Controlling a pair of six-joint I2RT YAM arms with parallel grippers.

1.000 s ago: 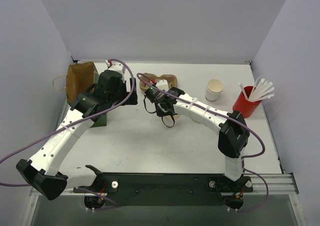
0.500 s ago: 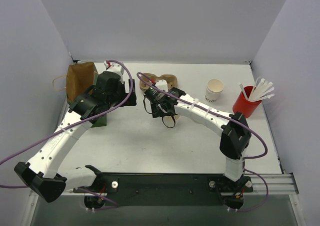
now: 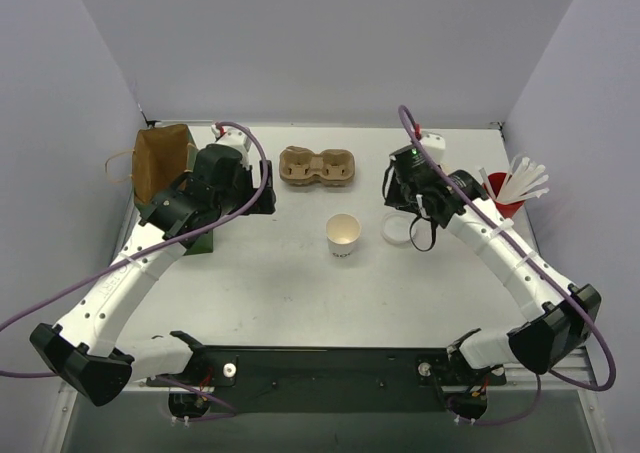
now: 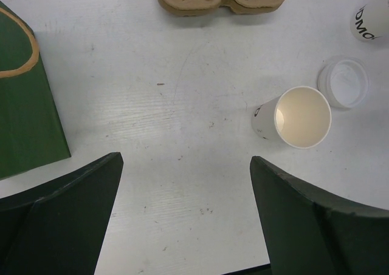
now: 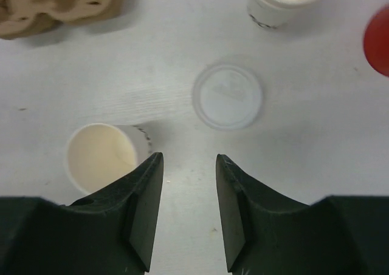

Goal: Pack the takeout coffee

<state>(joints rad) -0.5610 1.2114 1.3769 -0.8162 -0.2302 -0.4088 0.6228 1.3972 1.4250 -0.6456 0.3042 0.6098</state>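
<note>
The cup (image 3: 343, 235) is set upright on the table (image 3: 280, 283), its lid (image 5: 228, 96) lying flat just beside it. The right gripper (image 5: 189, 161) is held parted and empty, the left gripper (image 4: 185, 166) spread wide. The thin lid, perhaps rim-down, could be skidded aside rather than pinched.

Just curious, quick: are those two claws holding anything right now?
Left gripper: open wide, holding nothing.
Right gripper: open with a narrower gap, holding nothing.

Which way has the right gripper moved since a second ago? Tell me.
Yes. The right gripper has swung right, away from the cardboard cup carrier toward the red cup of straws.
</note>
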